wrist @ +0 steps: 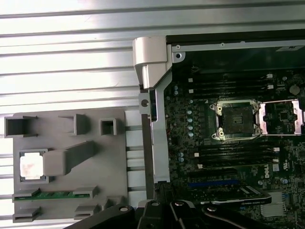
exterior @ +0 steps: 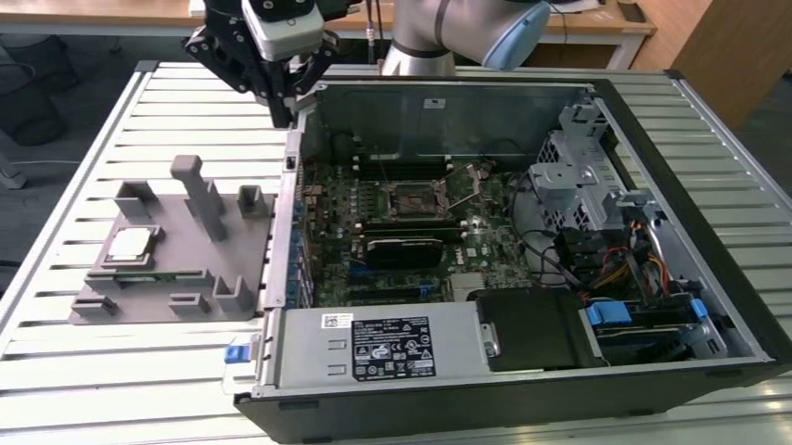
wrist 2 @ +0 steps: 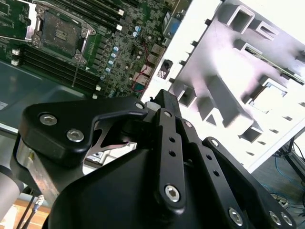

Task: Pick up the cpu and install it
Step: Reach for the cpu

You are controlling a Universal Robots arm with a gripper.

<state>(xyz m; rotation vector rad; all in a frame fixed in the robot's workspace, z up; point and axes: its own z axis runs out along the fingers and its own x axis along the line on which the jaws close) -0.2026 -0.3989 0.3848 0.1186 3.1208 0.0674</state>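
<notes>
The black fingers (exterior: 282, 107) look pressed together on nothing, beyond the far end of the grey plastic fixture block (exterior: 173, 278), well apart from the small silvery square cpu (exterior: 130, 244) seated in that fixture's recess. A good pick likely needs them spread, squared over the chip and closing gently on opposite edges.

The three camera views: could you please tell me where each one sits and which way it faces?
Exterior view: off the arm, raised, looking down at the open computer case and the grey fixture holding the cpu; the arm and gripper show.
First wrist view: on the arm, looking down at fixture, cpu and socket; gripper parts in the foreground.
Second wrist view: on the arm, looking past the gripper's black linkage toward socket and fixture.
Shared: both wrist views show socket and fixture.
</notes>
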